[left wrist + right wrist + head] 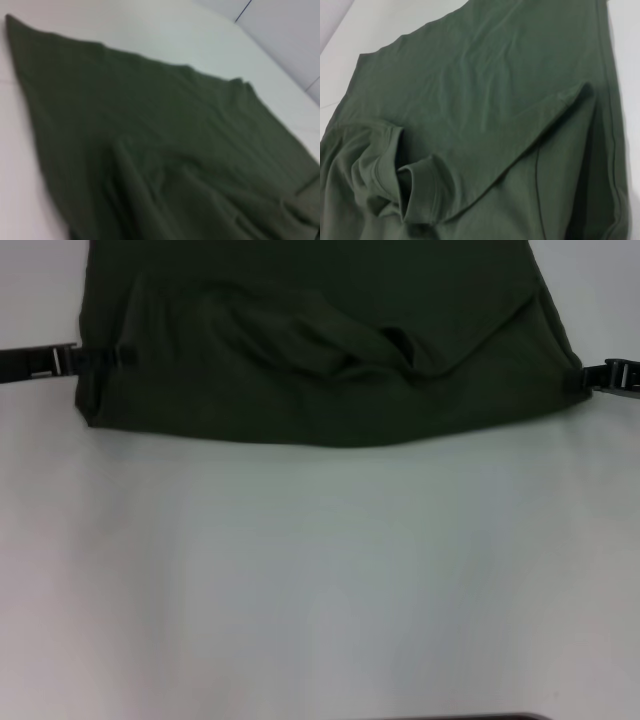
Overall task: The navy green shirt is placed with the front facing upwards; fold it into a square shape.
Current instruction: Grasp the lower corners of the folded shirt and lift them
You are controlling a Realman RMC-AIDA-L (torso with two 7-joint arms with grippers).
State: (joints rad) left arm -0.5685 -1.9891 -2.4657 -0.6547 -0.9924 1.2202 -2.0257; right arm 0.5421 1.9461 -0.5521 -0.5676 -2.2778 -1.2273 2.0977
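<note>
Shirt: the navy green shirt [330, 350] lies rumpled on the white table [320, 580], collar bunched near its middle.
Left gripper [100, 358]: at the shirt's left edge, open above the cloth.
Right gripper [590, 376]: at the shirt's right edge, touching the cloth.

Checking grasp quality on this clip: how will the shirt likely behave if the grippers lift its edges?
The shirt is probably floppy: it is rumpled, so it should sag between the left gripper and right gripper. Likely light. The loose folded layers may shift.
</note>
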